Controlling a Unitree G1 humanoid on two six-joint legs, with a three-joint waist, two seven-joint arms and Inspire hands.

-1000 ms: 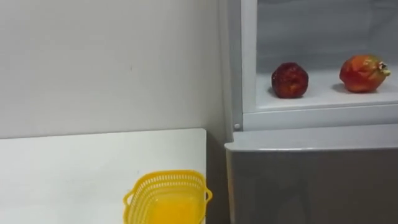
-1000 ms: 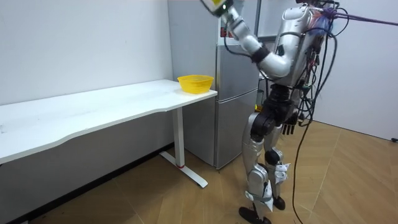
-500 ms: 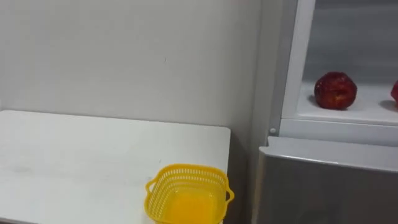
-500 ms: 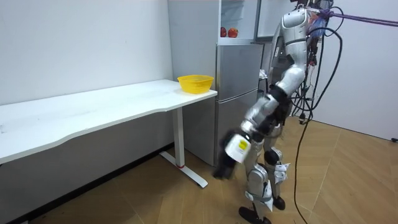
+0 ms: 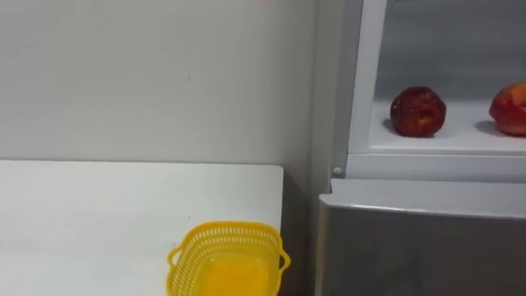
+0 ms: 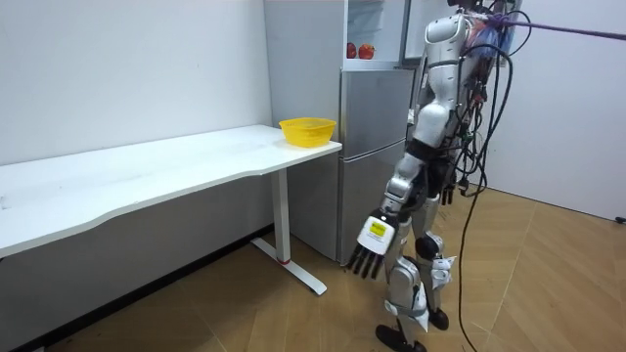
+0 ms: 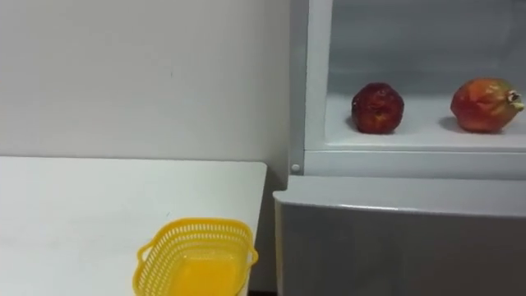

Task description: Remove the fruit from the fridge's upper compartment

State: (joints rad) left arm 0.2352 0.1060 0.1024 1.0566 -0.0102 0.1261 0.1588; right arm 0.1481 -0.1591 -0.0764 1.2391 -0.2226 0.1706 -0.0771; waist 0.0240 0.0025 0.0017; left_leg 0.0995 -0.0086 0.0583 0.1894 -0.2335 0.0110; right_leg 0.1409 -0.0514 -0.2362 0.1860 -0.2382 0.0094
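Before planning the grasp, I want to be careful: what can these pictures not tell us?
Yellow plastic mesh basket: bottom cut off by the eye views' lower edge.
Grey fridge's open upper compartment: top and right side cut off by edges.
Right hand: room view, mostly hidden behind the hip.

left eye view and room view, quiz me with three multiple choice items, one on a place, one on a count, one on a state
1. Where is the yellow basket?
A on the white table, near its end by the fridge
B on the floor
C on a chair

2. How many red fruits lie on the upper fridge shelf?
A one
B two
C four

3. How is the left hand?
A shut on a fruit
B shut on a handle
C open, hanging low and empty

Answers:
1. A, the basket sits on the tabletop.
2. B, two fruits lie side by side, apart.
3. C, its fingers hang straight and hold nothing.
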